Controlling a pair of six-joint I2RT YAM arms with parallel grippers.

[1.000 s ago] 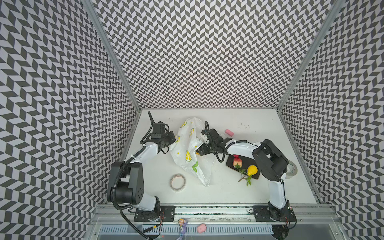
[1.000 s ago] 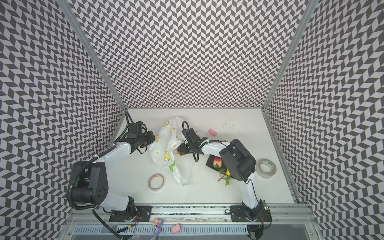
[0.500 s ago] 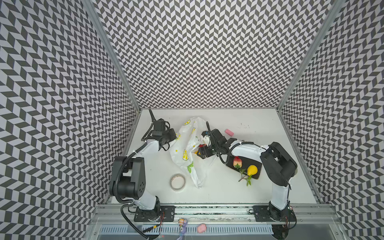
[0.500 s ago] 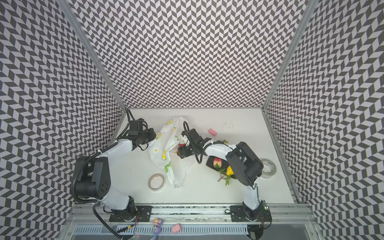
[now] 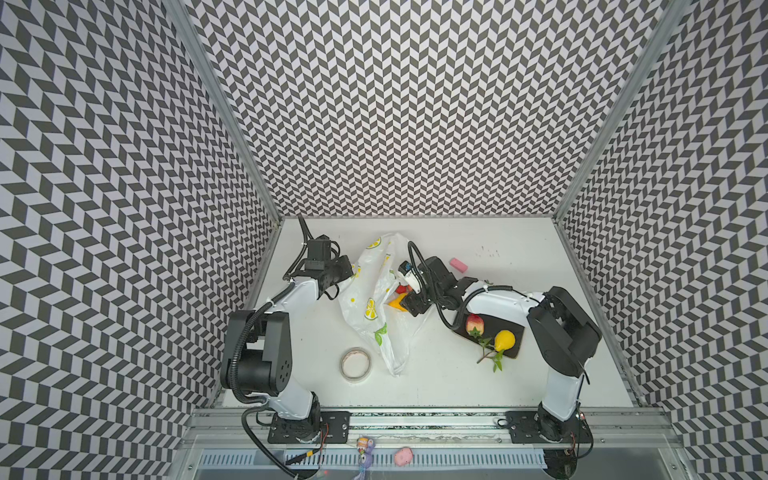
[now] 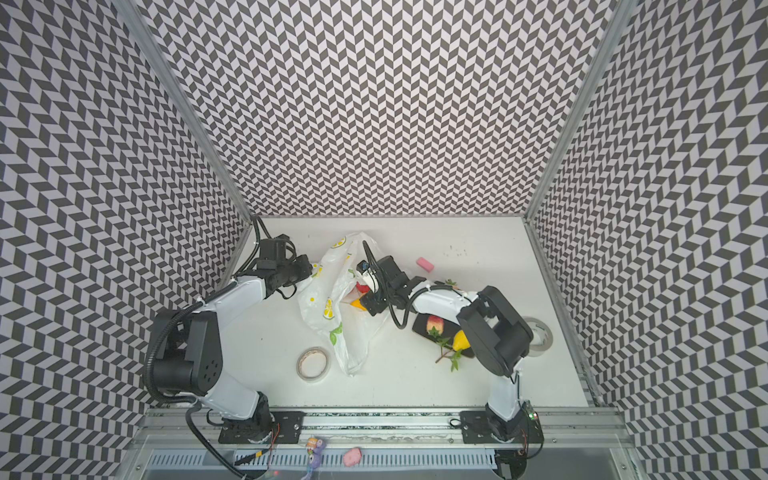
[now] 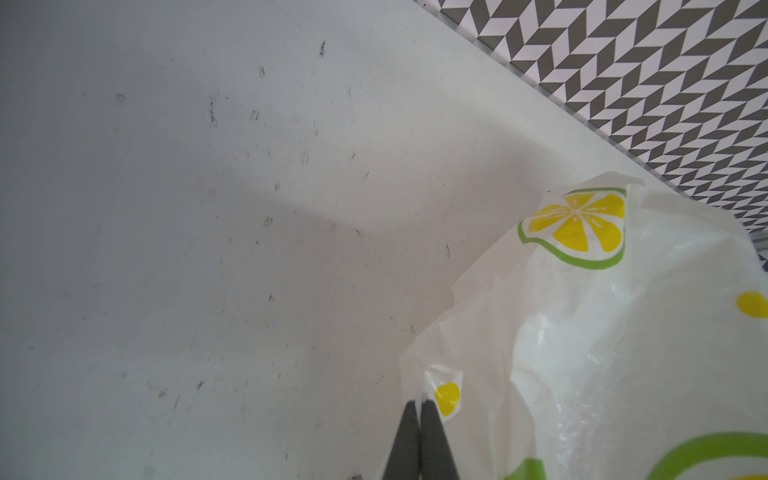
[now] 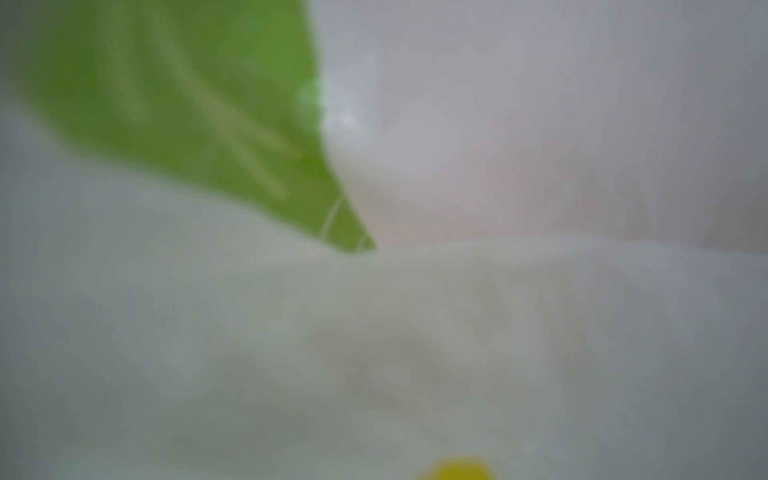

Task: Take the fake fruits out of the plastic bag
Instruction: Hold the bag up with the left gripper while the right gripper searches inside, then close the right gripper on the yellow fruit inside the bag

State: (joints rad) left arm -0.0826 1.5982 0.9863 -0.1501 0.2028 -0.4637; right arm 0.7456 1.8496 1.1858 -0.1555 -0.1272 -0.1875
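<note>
- The thin, crinkly white plastic bag (image 5: 365, 291) (image 6: 322, 299), printed with lemon slices and green leaves, lies crumpled on the white table (image 5: 457, 386). It sits left of the middle, and its long tail trails toward the front edge.
- At the bag's open mouth a small red piece (image 5: 401, 288) and a yellow-orange piece (image 5: 396, 302) show in both top views. They are too small to tell which fruits they are.
- The right gripper (image 5: 403, 296) sits at that mouth, just beside both pieces. Whether its jaws are spread or closed on anything cannot be told. The right wrist view shows only blurred bag film (image 8: 415, 332) pressed close to the lens.
- The left gripper (image 7: 419, 409) (image 5: 349, 273) has its jaws pressed together, pinching the bag's rim on the side toward the table's left edge.
- Outside the bag, a glossy red strawberry (image 5: 474, 324) with a green cap and a yellow pear (image 5: 504, 340) with a leafy twig rest on a dark flat tray (image 5: 496, 326). The tray is right of the middle, and the twig hangs over its front edge onto the table.
- A small pink rectangular block (image 5: 458, 264) lies toward the back edge, well apart from the tray.
- A pale ring-shaped tape roll (image 5: 355, 363) lies just beside the bag's tail, nearer the front edge.
- A second grey tape roll (image 6: 536, 334) lies near the right edge, partly hidden behind the right arm.
</note>
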